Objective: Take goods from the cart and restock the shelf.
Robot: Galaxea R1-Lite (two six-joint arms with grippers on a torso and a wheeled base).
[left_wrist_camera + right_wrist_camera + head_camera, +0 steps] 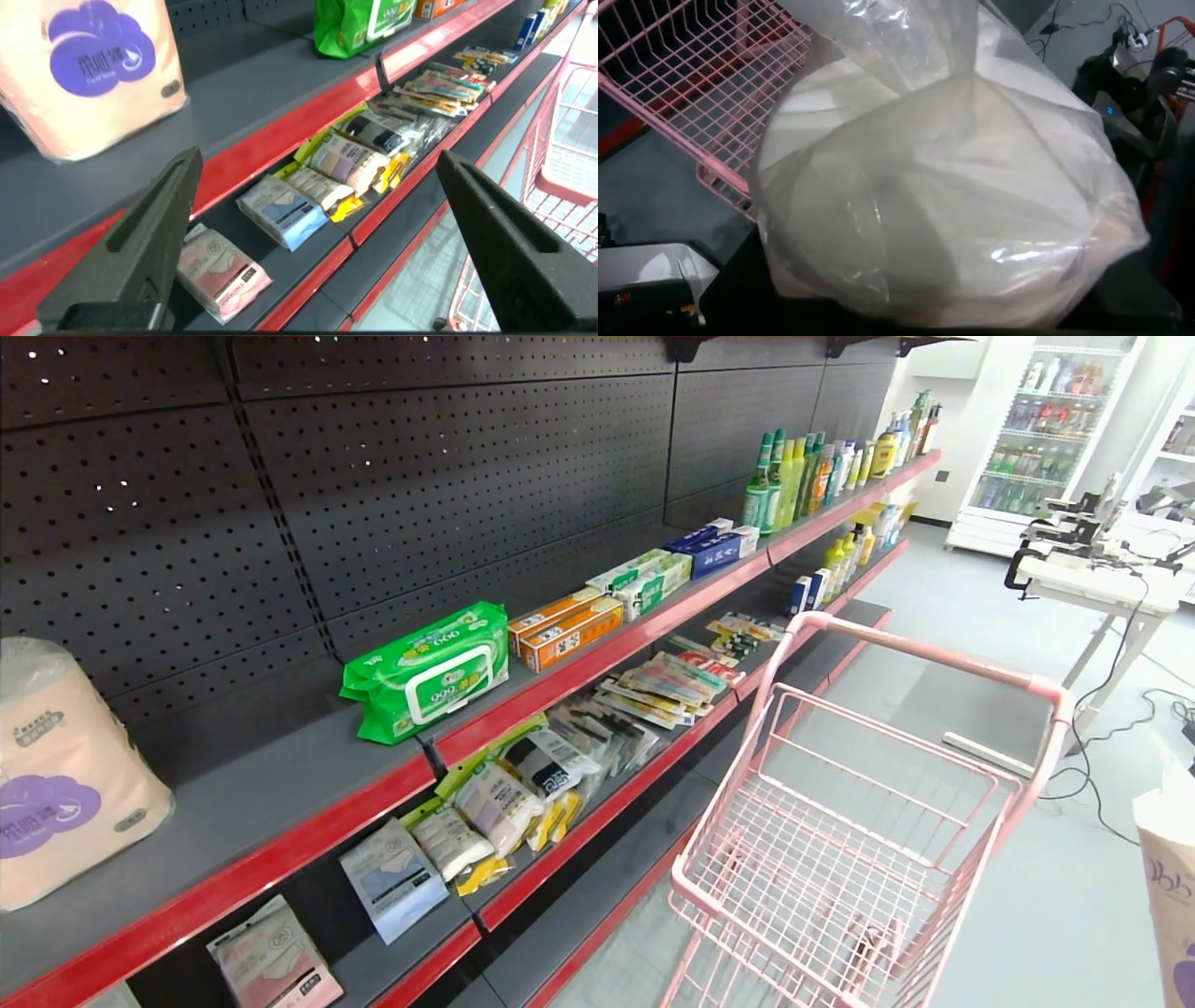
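Holding pack (952, 187) in right pincer (924, 313) beside cart (934, 656), with left pincer (318, 252) wide open by shelf (271, 793). Probably light, soft, slippery in its film; best gripped across the body.

Shelf (560, 681) runs along the left, with the cart (934, 655) on the floor to its right. Upper shelf board, near to far: tissue roll pack (65, 775), wipes pack (429, 672), boxes (565, 630), bottles (789, 476) at the far end. The board below holds flat packets (523, 775). A second roll pack (1172, 887) is right of the cart, clear of it.
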